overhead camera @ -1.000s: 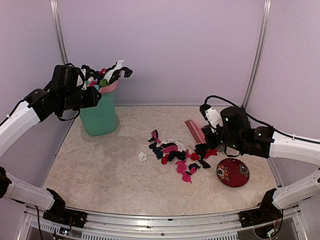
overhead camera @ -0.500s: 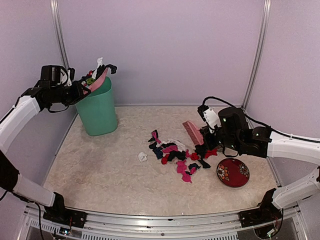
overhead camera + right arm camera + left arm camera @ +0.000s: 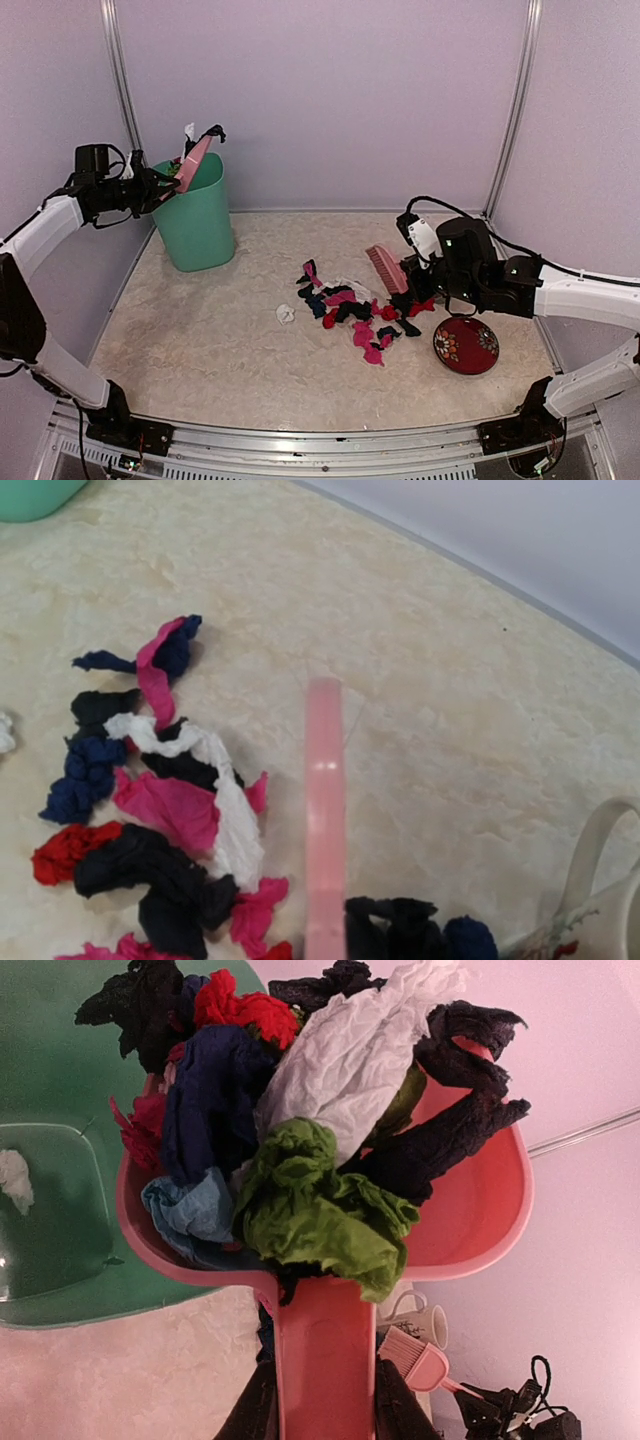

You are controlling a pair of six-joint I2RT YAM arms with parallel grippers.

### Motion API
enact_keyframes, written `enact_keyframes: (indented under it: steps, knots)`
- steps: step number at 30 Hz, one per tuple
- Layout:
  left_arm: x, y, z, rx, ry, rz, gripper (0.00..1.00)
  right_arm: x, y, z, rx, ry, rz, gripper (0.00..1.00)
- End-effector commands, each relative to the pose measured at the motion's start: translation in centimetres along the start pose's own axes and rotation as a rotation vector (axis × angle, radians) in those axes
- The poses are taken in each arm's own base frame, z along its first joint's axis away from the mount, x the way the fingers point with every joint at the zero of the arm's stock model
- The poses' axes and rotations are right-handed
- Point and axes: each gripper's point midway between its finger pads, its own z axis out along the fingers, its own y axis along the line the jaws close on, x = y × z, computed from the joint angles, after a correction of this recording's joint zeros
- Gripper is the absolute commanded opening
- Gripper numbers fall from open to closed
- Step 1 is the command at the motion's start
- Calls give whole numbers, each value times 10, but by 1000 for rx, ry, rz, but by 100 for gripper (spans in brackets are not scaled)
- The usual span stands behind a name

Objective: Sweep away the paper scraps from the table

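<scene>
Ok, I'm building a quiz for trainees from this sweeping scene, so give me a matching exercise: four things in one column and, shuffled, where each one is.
Things:
1. pink dustpan
2. pink brush
3. red plate
4. green bin

Places:
A. flat on the table, right of the pile of paper scraps
B. standing at the table's far left
C. held by the left gripper, tilted at the bin's rim, loaded with scraps
D. held by the right gripper, at the pile's far right edge

Pairs: 1-C, 2-D, 3-A, 4-B
</scene>
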Motion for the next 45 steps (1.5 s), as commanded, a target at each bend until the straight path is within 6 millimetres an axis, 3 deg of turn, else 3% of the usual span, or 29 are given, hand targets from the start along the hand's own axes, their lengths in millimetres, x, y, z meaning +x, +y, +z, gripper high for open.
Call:
enact_keyframes:
  steps: [1, 21, 28, 34, 39, 41, 43, 45]
  knots:
    - [-4, -7, -1, 124, 22, -64, 0, -10, -5, -6, 4, -48, 43, 0]
    - [0, 0, 0, 384, 103, -401, 0, -9, -2, -4, -9, -52, 63, 0]
    - [-13, 1, -5, 415, 80, -441, 0, -9, -1, -4, -12, -54, 67, 0]
    - [-23, -10, -9, 496, 63, -479, 0, -10, 0, -3, -18, -58, 74, 0]
    - [-22, -2, -5, 509, 60, -513, 0, -11, 1, -4, -26, -58, 74, 0]
    - [-17, -9, -3, 525, 88, -493, 0, -10, 1, -4, -24, -55, 73, 0]
    - [-24, -4, -7, 522, 68, -500, 0, -10, 1, -4, -23, -54, 73, 0]
    - [-23, -11, -13, 553, 37, -512, 0, -11, 1, -4, -25, -54, 73, 0]
